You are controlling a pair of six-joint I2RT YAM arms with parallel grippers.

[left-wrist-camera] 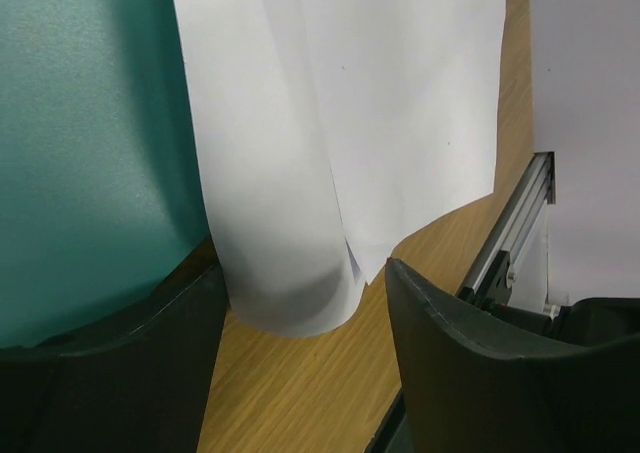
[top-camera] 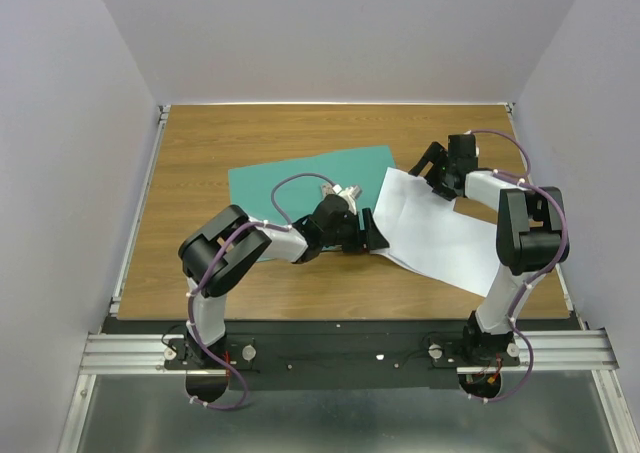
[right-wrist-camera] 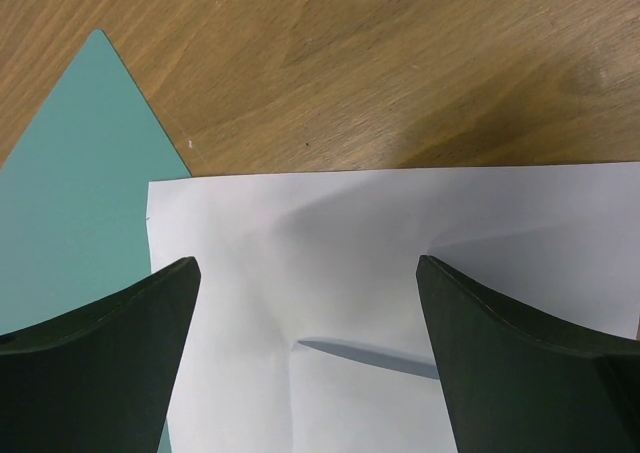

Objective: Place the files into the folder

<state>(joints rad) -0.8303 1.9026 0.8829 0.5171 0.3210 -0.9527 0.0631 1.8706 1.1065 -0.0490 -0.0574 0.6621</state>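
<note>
The teal-green folder [top-camera: 310,178] lies flat on the wooden table, closed as far as I can tell. The two white files [top-camera: 440,233] lie overlapped to its right, their left edge against the folder. My left gripper [top-camera: 368,229] is open at the files' near-left edge; in the left wrist view the sheets [left-wrist-camera: 350,123] curl up between its fingers [left-wrist-camera: 470,373], with the folder [left-wrist-camera: 90,153] on the left. My right gripper [top-camera: 428,163] is open over the files' far corner; its view shows the rumpled sheets [right-wrist-camera: 400,273] between its fingers [right-wrist-camera: 100,353] and the folder's corner [right-wrist-camera: 70,173].
Metal rails run along the table's left edge [top-camera: 140,203] and its front [top-camera: 340,348]. White walls close in the back and both sides. Bare wood lies beyond the folder [top-camera: 300,128].
</note>
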